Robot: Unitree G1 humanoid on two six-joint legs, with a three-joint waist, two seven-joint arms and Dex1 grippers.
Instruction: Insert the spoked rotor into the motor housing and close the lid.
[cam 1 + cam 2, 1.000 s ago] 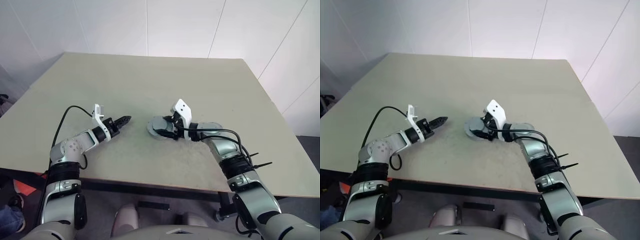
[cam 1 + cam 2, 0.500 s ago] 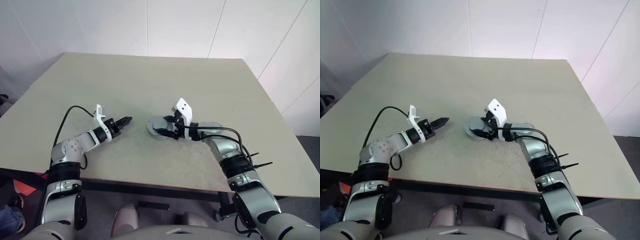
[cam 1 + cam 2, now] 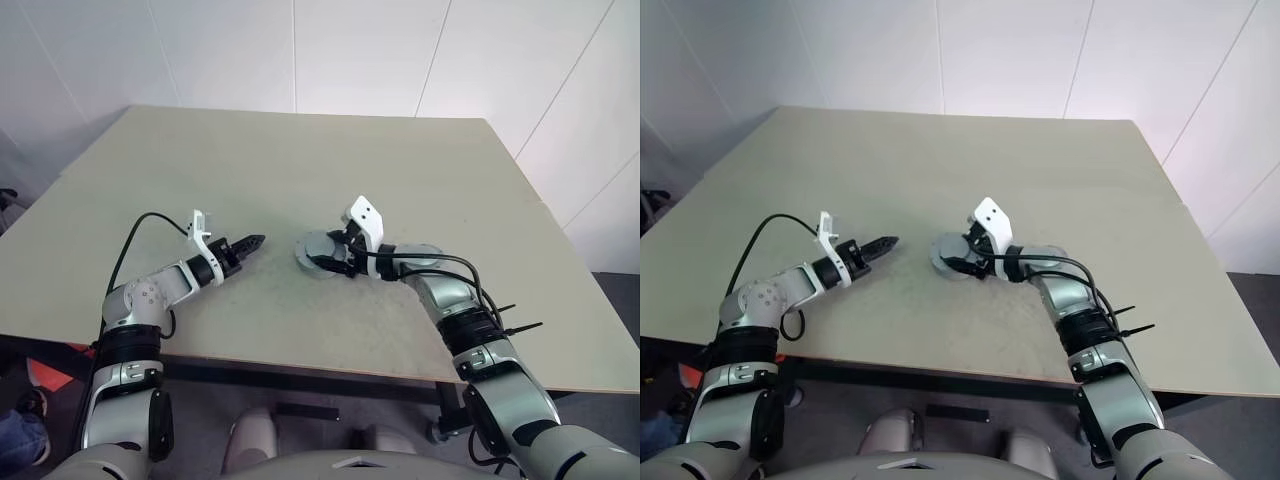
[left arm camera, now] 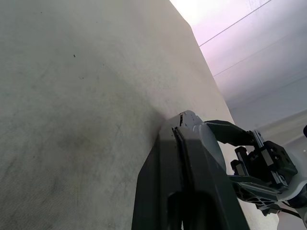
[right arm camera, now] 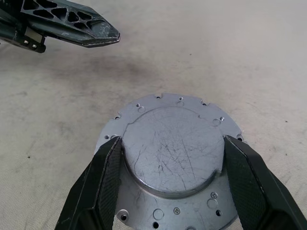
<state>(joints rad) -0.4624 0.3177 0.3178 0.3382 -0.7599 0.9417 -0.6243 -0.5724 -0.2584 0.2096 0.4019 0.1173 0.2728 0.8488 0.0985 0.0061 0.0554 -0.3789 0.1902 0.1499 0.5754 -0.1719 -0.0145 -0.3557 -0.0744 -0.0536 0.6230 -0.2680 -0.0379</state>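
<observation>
Pale beige bench (image 3: 300,160), surface scuffed w/ dark specks; white panelled walls (image 3: 350,50) behind; grey floor (image 3: 610,290) at right.

Lab: bare table (image 3: 300,160), plain white wall panels (image 3: 350,50).

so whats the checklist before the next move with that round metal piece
1. right claw centred over the round grey part: ok, one finger on each side of its raised centre.
2. fingers against the raised centre: ok, both seem to meet its edge.
3. round grey part lying flat on the table: ok.
4. left claw out of the way: ok, shut and apart from the part.
5. spoked rotor seated inside: cannot tell, only a closed, scratched metal face shows.
6. lid fully seated on the motor housing: cannot tell, no seam shows.
</observation>
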